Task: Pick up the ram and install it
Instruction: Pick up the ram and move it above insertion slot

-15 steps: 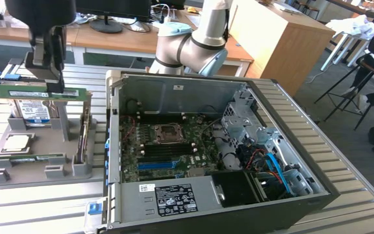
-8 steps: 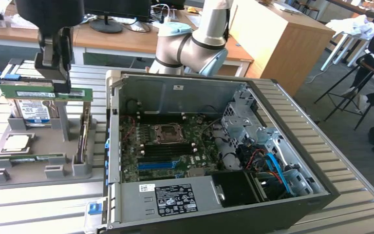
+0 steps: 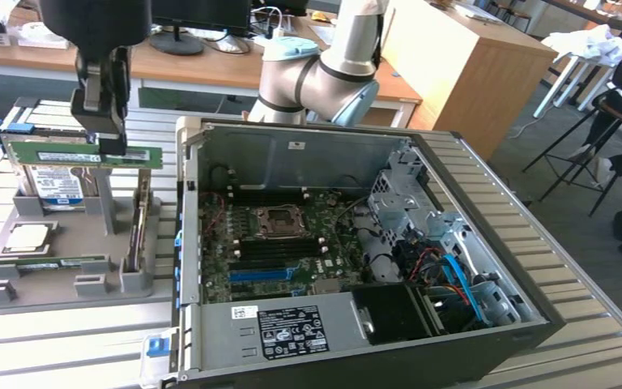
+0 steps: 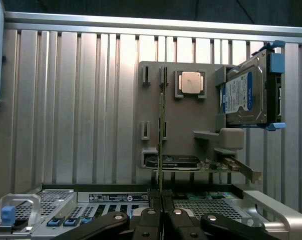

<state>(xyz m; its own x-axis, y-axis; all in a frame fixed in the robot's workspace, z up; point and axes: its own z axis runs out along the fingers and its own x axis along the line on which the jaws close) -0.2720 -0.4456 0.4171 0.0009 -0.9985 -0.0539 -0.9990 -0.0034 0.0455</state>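
My gripper [image 3: 110,148] hangs above the grey parts tray [image 3: 30,296] at the exterior view's left, shut on the ram [image 3: 46,152]. The ram is a long green stick held level on its edge, clear of the tray's upright holders. In the wrist view the fingers [image 4: 149,219] pinch the ram [image 4: 161,145], which shows edge-on as a thin line running away from them. A second green stick [image 3: 61,262] stands on its edge in the tray's holders. The open computer case [image 3: 194,243] stands beside the tray, with the motherboard's black and blue slots [image 3: 268,263] below the processor socket [image 3: 276,219].
The tray also carries a hard drive [image 3: 57,185] in a blue-tabbed caddy, a silver processor chip [image 3: 27,236] and an expansion card [image 4: 226,166]. The case's side wall stands between tray and motherboard. The arm's base [image 3: 311,77] is behind the case. A person sits at the far right.
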